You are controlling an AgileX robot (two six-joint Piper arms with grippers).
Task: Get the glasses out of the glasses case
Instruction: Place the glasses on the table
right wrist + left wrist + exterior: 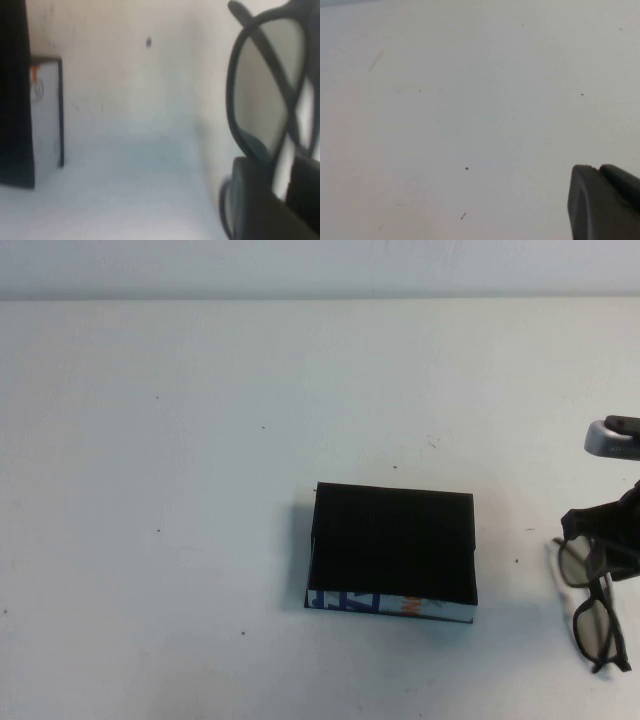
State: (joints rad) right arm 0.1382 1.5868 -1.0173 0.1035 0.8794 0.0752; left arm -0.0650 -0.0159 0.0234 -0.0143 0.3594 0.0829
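Black and flat, the glasses case [392, 543] sits near the middle of the white table [180, 440], with its white printed edge facing us. Its dark top is all we see, so we cannot tell what is inside.

The glasses [592, 600] are out of the case, well apart from it at the right edge of the table. The right gripper [612, 523] is there too, pinching the frame at the end far from us. In the right wrist view we see 1 greyish lens of the glasses [267, 95] right in front of the dark fingers [260, 200].

In the left wrist view only a dark bit of the left gripper [602, 202] shows over bare table [445, 100]. We cannot tell if it is spread or pressed together.
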